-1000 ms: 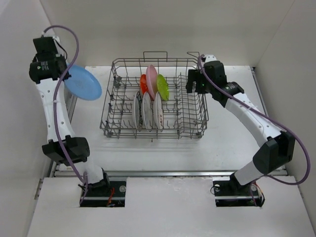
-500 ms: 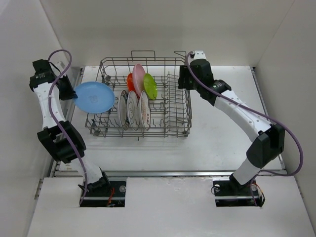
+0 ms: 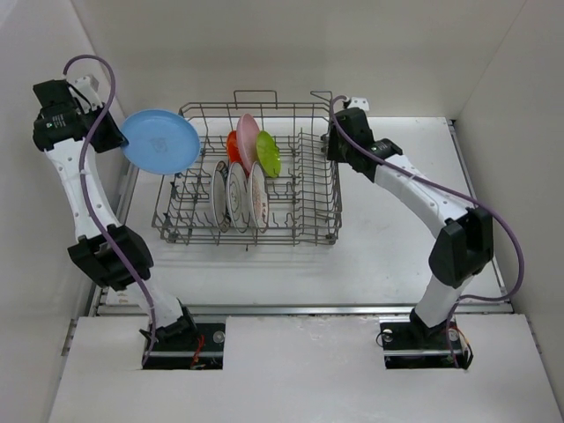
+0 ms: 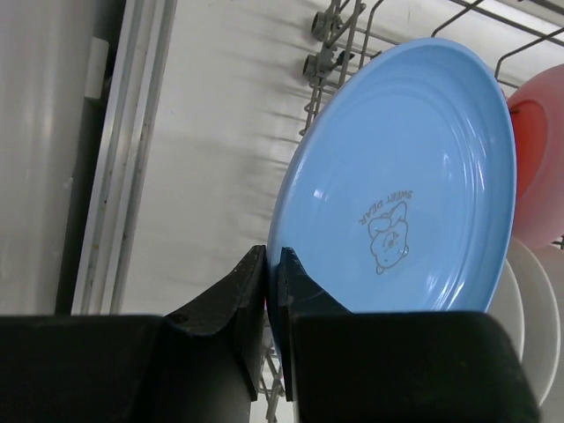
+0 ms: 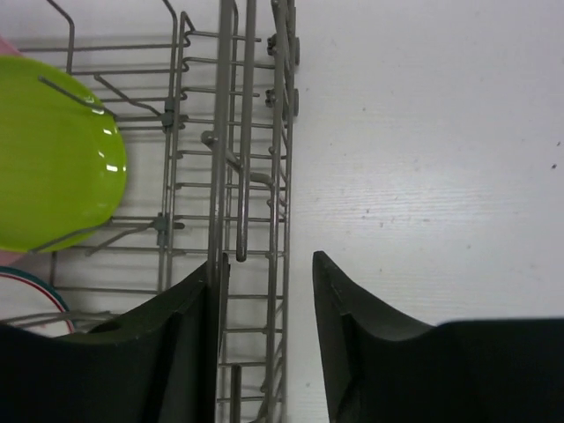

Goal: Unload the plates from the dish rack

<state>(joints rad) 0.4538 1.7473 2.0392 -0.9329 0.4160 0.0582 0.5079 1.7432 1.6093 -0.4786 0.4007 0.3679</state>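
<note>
My left gripper (image 3: 115,141) is shut on the rim of a small blue plate (image 3: 160,141) and holds it in the air over the dish rack's left far corner. The left wrist view shows its fingers (image 4: 273,264) pinching the blue plate (image 4: 405,185). The grey wire dish rack (image 3: 247,240) holds pink (image 3: 248,134), orange-red (image 3: 233,145) and lime-green (image 3: 268,153) plates and three white plates (image 3: 236,196), all upright. My right gripper (image 3: 333,145) is open, its jaws (image 5: 269,264) straddling the rack's right wall (image 5: 256,132), near the lime-green plate (image 5: 53,167).
White walls stand close on the left, back and right. A metal rail (image 3: 132,185) runs along the table's left edge, also seen in the left wrist view (image 4: 115,150). Bare white table (image 3: 397,238) lies right of the rack. A rail (image 3: 300,308) crosses the near edge.
The rack slid left with my right gripper at its wall, then stopped. My left arm lowered the blue plate toward the rack's left side, then lifted it partway back up.
</note>
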